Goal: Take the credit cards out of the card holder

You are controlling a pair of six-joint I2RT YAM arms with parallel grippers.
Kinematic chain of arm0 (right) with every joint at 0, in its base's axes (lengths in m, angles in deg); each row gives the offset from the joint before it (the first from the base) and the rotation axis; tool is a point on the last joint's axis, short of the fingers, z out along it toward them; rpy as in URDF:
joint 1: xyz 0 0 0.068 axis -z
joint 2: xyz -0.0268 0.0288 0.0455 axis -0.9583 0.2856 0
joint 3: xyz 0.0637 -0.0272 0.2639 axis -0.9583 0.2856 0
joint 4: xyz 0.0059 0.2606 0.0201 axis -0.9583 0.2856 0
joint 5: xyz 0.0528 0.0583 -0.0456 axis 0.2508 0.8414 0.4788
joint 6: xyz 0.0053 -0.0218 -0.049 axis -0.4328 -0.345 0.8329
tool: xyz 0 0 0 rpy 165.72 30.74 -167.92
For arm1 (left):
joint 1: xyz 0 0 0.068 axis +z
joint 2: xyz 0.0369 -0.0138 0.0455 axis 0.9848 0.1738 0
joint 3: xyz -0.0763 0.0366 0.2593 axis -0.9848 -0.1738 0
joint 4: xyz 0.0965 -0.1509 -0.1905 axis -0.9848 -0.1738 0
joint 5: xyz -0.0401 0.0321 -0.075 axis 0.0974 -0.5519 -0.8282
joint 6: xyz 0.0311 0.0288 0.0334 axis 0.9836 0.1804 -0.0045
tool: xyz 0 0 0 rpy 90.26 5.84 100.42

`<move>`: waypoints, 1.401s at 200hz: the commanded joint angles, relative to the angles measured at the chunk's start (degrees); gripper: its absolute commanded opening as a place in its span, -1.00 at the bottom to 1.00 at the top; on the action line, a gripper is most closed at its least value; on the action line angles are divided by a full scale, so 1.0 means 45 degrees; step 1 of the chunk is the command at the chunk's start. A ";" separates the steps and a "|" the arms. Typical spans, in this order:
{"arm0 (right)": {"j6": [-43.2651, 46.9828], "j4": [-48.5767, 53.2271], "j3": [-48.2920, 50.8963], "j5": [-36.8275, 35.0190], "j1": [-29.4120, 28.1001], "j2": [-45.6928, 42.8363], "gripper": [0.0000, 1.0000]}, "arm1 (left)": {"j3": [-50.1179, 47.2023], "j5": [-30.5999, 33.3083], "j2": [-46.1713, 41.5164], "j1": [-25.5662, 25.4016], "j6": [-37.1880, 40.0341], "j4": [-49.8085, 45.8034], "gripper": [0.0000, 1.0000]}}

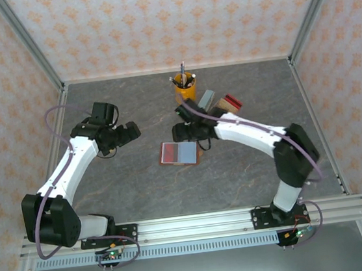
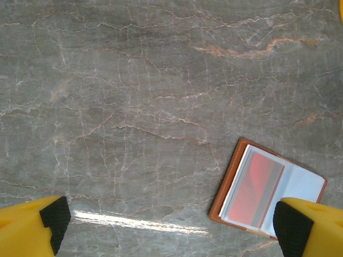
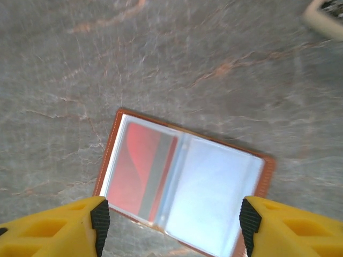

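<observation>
Card holder (image 1: 180, 152): lies open and flat on the grey marble table (image 1: 257, 172), centre of the overhead frame, clear sleeves facing up.
Red card (image 3: 140, 170): inside the holder's sleeve, left half of the right wrist frame.
Right claw (image 3: 174, 220): jaws apart, gripping nothing, above the holder's lower edge.
Left claw (image 2: 171, 222): jaws wide, empty, over bare table; the holder is at the lower right of its frame.
Pen cup (image 1: 185, 88): upper centre.
</observation>
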 commanded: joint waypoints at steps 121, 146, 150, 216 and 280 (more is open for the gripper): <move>-0.0451 0.2651 -0.3225 -0.1848 -0.0875 0.4871 0.27 | -0.0926 -0.1603 0.0505 0.0146 -0.0395 0.1589 0.98; -0.0368 0.2764 -0.3085 -0.1800 -0.0818 0.5073 0.16 | -0.1059 -0.2645 0.1002 0.0124 -0.0411 0.2027 0.90; -0.0358 0.2754 -0.3006 -0.1768 -0.0811 0.5070 0.14 | -0.1075 -0.2802 0.1083 0.0117 -0.0426 0.2100 0.88; 0.0086 0.1912 -0.1551 -0.0877 -0.0374 0.4452 -0.14 | -0.1545 -0.4677 0.2484 -0.0601 -0.0943 0.3678 0.17; 0.0345 0.1227 -0.0788 -0.0247 -0.0129 0.4011 -0.25 | -0.0791 -0.5048 0.4321 -0.2173 -0.1089 0.4313 -0.36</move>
